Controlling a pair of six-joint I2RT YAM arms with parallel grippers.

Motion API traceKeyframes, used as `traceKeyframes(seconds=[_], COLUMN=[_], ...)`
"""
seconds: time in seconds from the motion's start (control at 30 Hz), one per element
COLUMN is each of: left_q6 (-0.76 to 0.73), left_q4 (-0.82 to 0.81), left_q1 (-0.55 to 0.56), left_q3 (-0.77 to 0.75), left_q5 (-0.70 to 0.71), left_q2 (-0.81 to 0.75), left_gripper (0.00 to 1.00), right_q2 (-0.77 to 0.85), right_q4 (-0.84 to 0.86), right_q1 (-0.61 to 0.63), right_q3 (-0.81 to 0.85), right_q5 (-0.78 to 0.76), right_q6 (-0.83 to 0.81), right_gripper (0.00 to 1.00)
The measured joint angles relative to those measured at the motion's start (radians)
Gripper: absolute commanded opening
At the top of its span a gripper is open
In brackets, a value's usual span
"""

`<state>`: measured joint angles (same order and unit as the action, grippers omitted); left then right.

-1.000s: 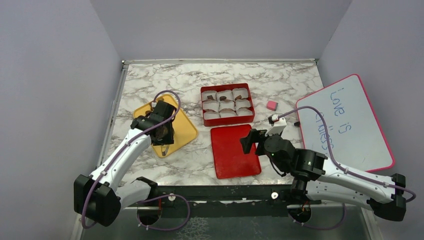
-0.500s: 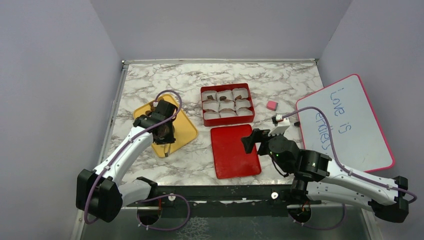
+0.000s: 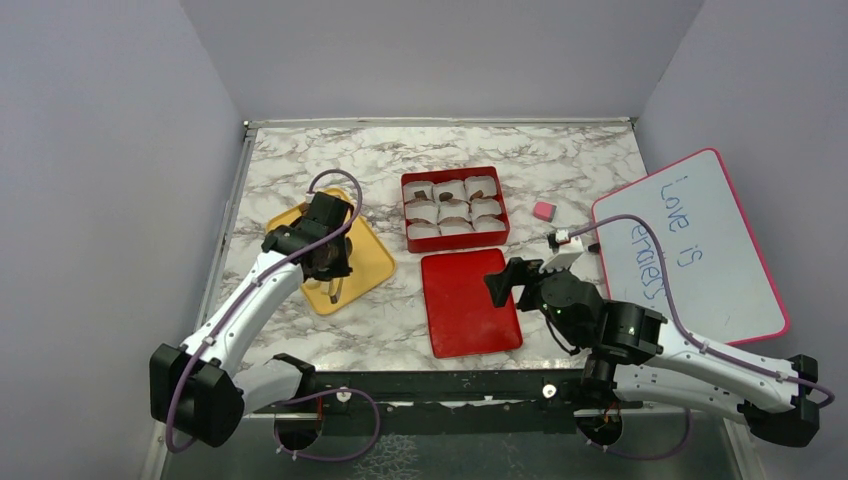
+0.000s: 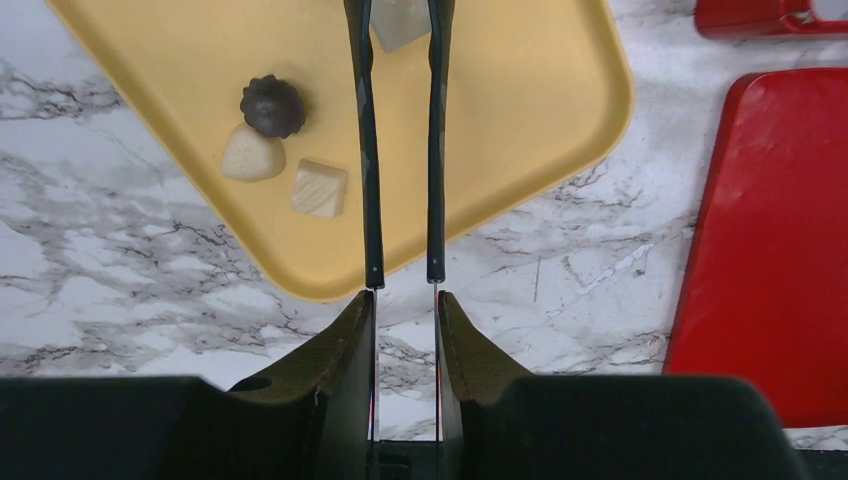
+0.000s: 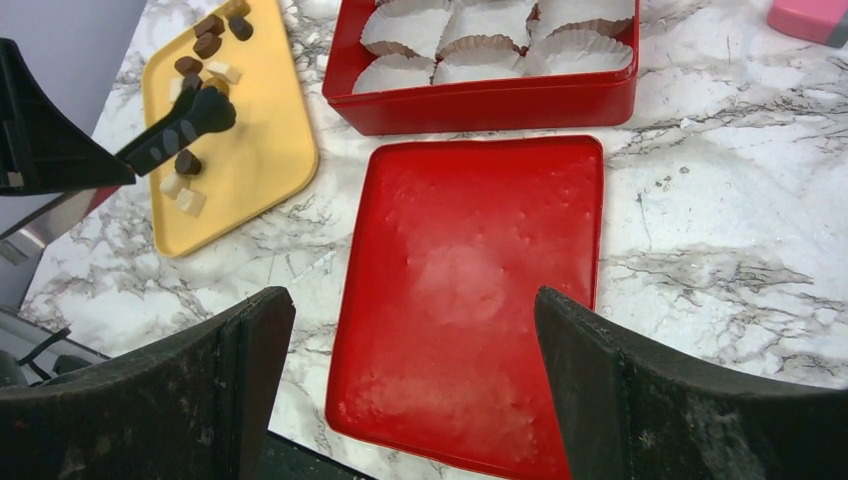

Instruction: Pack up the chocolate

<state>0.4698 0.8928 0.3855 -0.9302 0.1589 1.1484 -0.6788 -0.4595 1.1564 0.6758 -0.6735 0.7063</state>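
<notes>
Several chocolate pieces lie on the yellow tray: a dark round and two pale pieces beside it. My left gripper is shut on black tongs. Between the tongs' far tips sits a cream chocolate, over the tray. My right gripper hangs open with nothing in it, over the red lid. The red box holds white paper cups, and a few of the back cups show brown pieces.
A pink block lies right of the box. A pink-framed whiteboard with writing covers the right side. The red lid lies flat in front of the box. Grey walls enclose the marble table.
My left gripper has squeezed the tongs narrower and shifted a little over the tray. My right arm has eased slightly toward the near edge, jaws unchanged.
</notes>
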Motion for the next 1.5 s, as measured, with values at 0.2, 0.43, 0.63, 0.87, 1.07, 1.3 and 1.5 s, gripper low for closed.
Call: traceKeyframes(seconds=[0.2,0.43,0.63,0.87,1.07,1.3,1.5], left_q6=[-0.013,-0.039,-0.055,-0.067,-0.074,-0.096,-0.115], left_q4=[-0.024,-0.088,-0.164,-0.242,-0.282,-0.318,-0.320], left_q1=[0.000,0.000,0.000,0.024,0.098,0.152,0.158], left_q3=[-0.061,-0.103,-0.136,-0.207,-0.288,-0.370,-0.371], left_q5=[-0.001,-0.059,-0.168,-0.238,-0.249,-0.243,-0.225], left_q2=[-0.021,-0.022,0.021,0.143,0.265,0.406,0.471], left_gripper=[0.22,0.22,0.22,0.22,0.22,0.22,0.25], right_q2=[-0.005,-0.021,-0.038,-0.063,-0.064,-0.068,-0.067], right_q4=[0.000,0.000,0.003,0.003,0.010,0.010,0.010], right_q1=[0.000,0.000,0.000,0.000,0.000,0.000,0.000], right_q3=[0.000,0.000,0.000,0.000,0.000,0.000,0.000], right_q5=[0.000,0.000,0.000,0.000,-0.001,-0.002,-0.010], right_q6=[0.000,0.000,-0.002,-0.009,-0.011,-0.019,-0.023], right_gripper=[0.95,0.95,0.95,0.95,0.95,0.95,0.95])
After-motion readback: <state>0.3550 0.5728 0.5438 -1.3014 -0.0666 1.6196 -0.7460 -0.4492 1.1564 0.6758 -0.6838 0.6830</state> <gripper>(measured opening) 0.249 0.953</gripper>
